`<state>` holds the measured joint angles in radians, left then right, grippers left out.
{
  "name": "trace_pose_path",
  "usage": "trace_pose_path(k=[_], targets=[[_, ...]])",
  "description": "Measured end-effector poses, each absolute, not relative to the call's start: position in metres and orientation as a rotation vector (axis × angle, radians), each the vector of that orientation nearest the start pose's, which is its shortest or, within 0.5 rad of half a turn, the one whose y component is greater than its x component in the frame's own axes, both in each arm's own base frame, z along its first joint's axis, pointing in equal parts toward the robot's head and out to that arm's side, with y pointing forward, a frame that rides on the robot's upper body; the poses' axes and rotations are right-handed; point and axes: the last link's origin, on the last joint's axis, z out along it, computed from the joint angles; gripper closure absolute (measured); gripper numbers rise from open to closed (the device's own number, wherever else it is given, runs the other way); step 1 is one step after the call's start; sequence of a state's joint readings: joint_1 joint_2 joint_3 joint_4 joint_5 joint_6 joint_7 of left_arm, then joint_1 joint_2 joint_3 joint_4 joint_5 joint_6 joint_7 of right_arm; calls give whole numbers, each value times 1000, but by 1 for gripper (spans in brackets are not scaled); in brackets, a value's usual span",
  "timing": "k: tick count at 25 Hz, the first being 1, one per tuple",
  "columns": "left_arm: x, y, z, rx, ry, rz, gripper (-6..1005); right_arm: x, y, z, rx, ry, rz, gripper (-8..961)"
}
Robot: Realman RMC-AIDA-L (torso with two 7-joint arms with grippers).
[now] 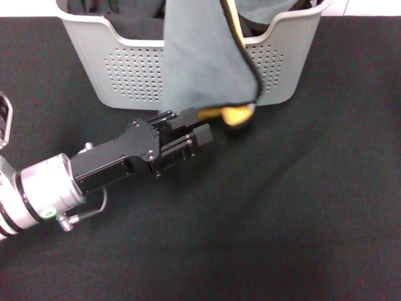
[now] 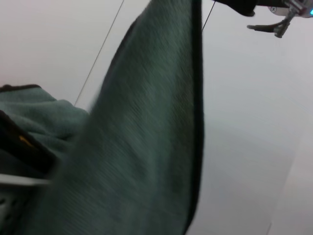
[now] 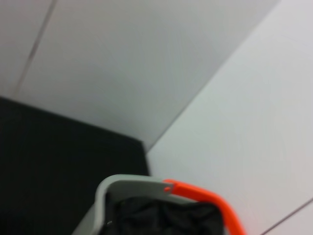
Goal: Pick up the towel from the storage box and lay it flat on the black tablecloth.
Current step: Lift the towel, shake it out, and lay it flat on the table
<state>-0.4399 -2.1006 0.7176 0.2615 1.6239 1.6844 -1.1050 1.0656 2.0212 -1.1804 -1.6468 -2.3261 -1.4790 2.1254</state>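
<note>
The towel [image 1: 200, 56] hangs from above the head view's top edge in front of the storage box [image 1: 125, 69], grey face outward, and its yellow-orange face [image 1: 233, 114] curls out at the bottom. My left gripper [image 1: 199, 125] lies low over the black tablecloth [image 1: 282, 207], open, its fingertips at the towel's lower left corner. The left wrist view is filled by the grey towel [image 2: 146, 137] with its black edging, and part of my right arm [image 2: 274, 12] shows at the towel's upper end. In the right wrist view there is only a corner of the box [image 3: 105, 196].
Black garments [image 1: 135, 25] lie inside the box. An orange strip [image 3: 210, 198] runs along the box's rim in the right wrist view. A white floor borders the tablecloth [image 3: 49, 161] behind the box.
</note>
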Motion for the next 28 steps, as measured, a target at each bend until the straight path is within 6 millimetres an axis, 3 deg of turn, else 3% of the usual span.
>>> trace_pose_path(k=[6, 13, 20, 28], targets=[[-265, 266, -44, -2319, -536, -1298, 460, -67, 380, 96, -2505, -412, 218, 953], [-265, 250, -62, -2135, -335, -1194, 459, -68, 389, 75, -2560, -383, 197, 953], [-262, 246, -67, -2094, -359, -1212, 458, -81, 400, 55, -2582, -396, 200, 953], [-259, 244, -70, -2099, -378, -1220, 457, -114, 406, 30, -2623, -427, 248, 953]])
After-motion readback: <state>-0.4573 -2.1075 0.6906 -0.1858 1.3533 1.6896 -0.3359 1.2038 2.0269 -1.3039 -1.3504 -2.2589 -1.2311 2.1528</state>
